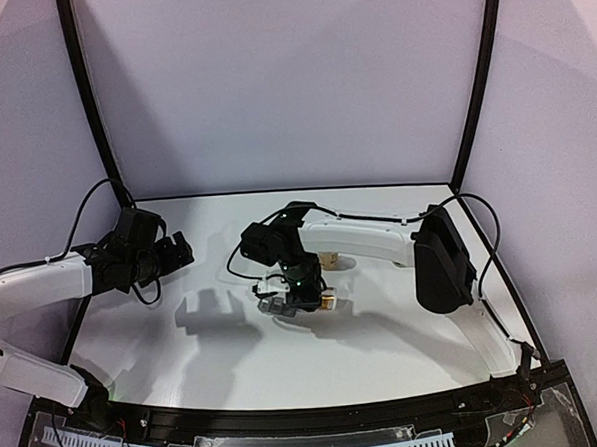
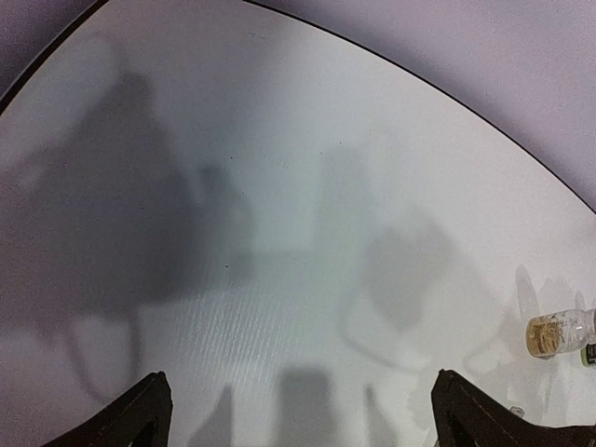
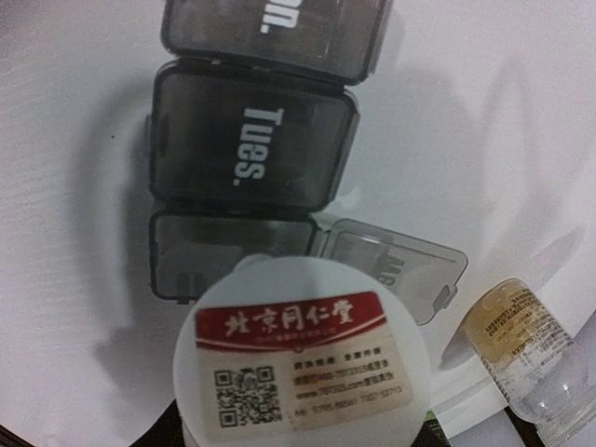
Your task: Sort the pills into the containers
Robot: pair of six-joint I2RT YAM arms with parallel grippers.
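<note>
Containers (image 3: 247, 140), judged a light, stiff, slick plastic strip, lie on the surface (image 3: 65, 112) below the right tool (image 1: 300, 283), which seems clenched on a bottle (image 3: 303, 363), and want pinching across the long sides by the released left tool (image 2: 303, 410), never by the flimsy open lid (image 3: 396, 265).

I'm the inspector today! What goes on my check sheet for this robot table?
Surface: white table, arm shadows on it.
Job's things: grey pill organiser, Tues. lid shut, end compartment lid open; no loose pills seen.
Clutter: small clear vial with yellowish contents beside the organiser.
Grippers: left gripper open, empty; right gripper seems to hold a white labelled bottle over the organiser.
Cables: black cables loop off both arms.
Surroundings: plain lilac walls, black frame posts.
</note>
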